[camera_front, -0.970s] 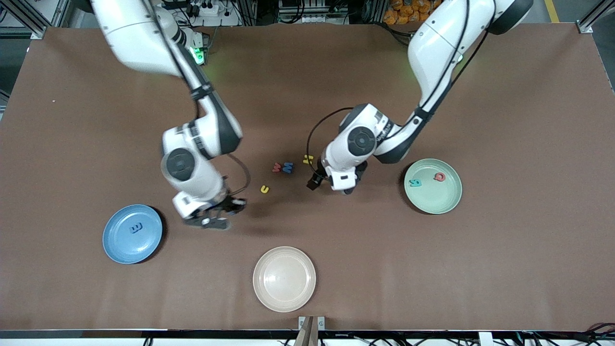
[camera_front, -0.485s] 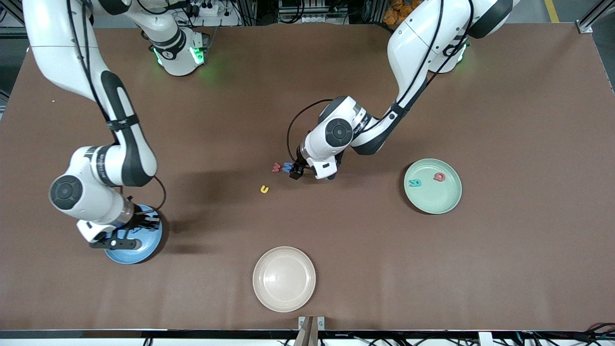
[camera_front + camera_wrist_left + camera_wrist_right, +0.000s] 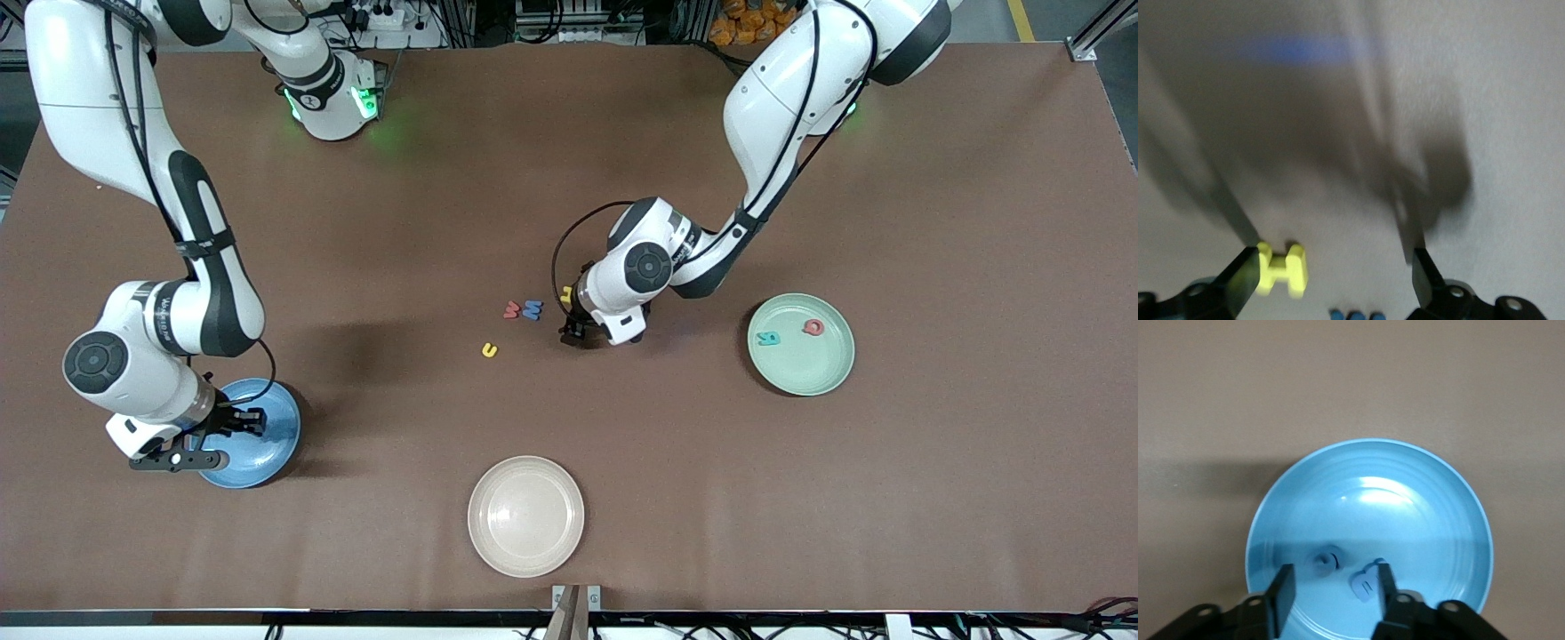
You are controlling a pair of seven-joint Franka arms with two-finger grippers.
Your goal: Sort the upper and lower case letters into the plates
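Right gripper point(image 3: 1331, 587) over blue plate point(image 3: 271, 444), fingers parted, nothing between them; two blue letters point(image 3: 1365, 583) lie in the plate, shapes unclear. Left gripper point(image 3: 1331, 270) wide open, low over table; yellow H point(image 3: 1281, 268) just beside one finger, mostly hidden in front view. Green plate point(image 3: 822, 373) holds a teal and a red letter.

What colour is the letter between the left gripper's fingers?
Yellow H, clearest in the left wrist view.
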